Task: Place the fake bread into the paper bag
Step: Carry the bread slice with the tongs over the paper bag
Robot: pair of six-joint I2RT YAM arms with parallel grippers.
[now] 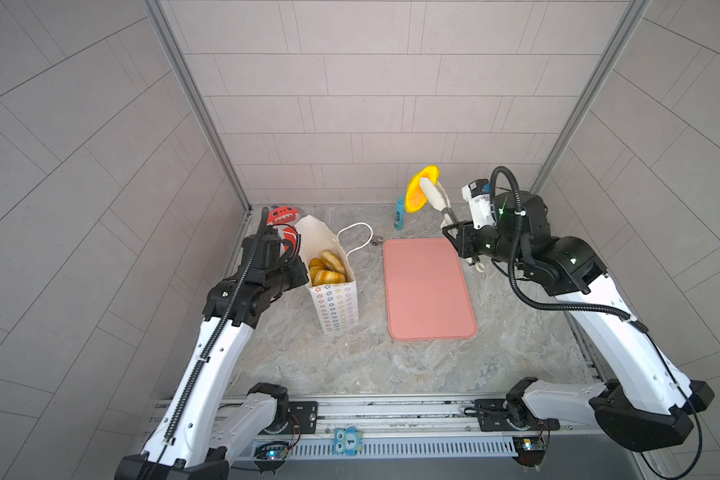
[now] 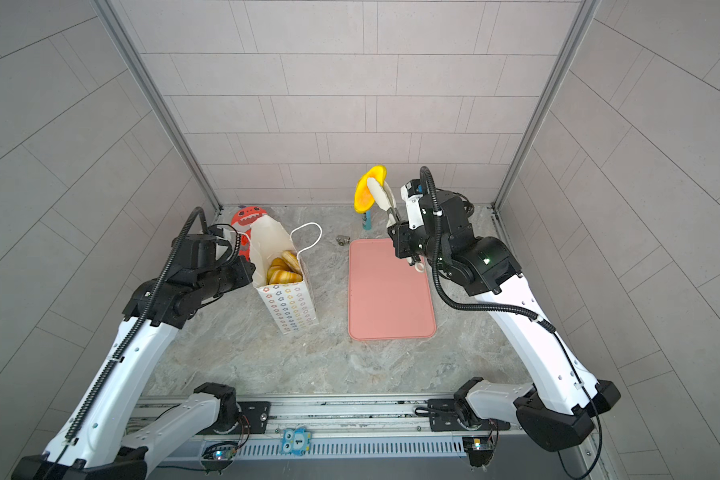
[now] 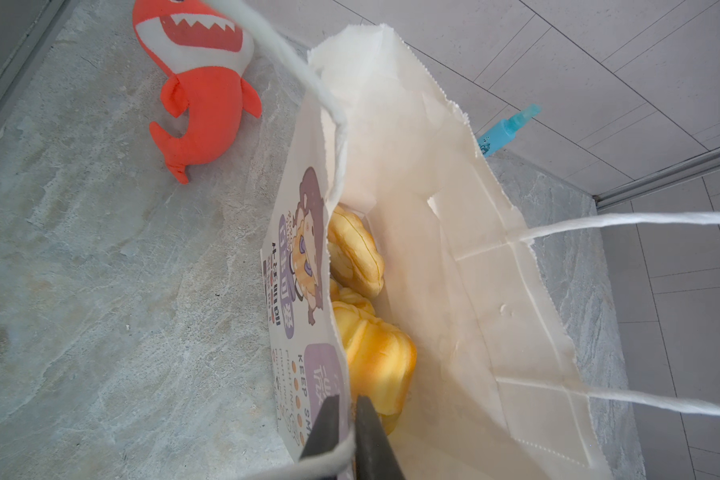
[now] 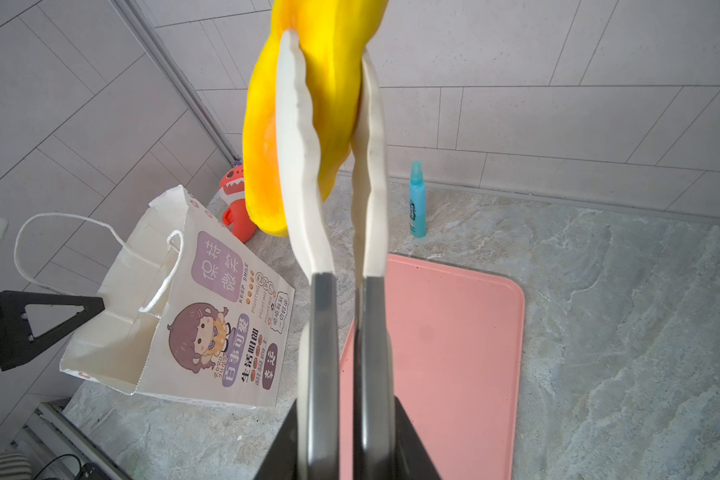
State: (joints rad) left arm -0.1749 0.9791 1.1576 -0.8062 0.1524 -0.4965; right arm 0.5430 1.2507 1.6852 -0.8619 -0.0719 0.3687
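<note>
The white paper bag (image 1: pixel 333 303) (image 2: pixel 292 307) stands open on the marble top, with several golden fake bread pieces (image 1: pixel 327 270) (image 3: pixel 375 353) inside. My left gripper (image 3: pixel 348 403) (image 1: pixel 302 266) is shut on the bag's printed wall near the rim, one finger inside and one outside, with the cord handle lying across the fingers. My right gripper (image 4: pixel 346 415) (image 1: pixel 454 232) is shut on the metal handles of white-tipped tongs (image 4: pixel 304 166) (image 1: pixel 435 199). The tongs pinch a yellow-orange fake bread (image 4: pixel 304 104) (image 1: pixel 418 195) (image 2: pixel 366 191) high in the air above the tray's far end, right of the bag.
A flat pink tray (image 1: pixel 429 291) (image 4: pixel 454 353) lies bare to the right of the bag. A red plush shark (image 1: pixel 281 216) (image 3: pixel 200 95) sits behind the bag in the back left corner. A blue bottle (image 1: pixel 399 214) (image 4: pixel 417 203) stands by the back wall. A small metal piece (image 1: pixel 377 241) lies near the bag's handle.
</note>
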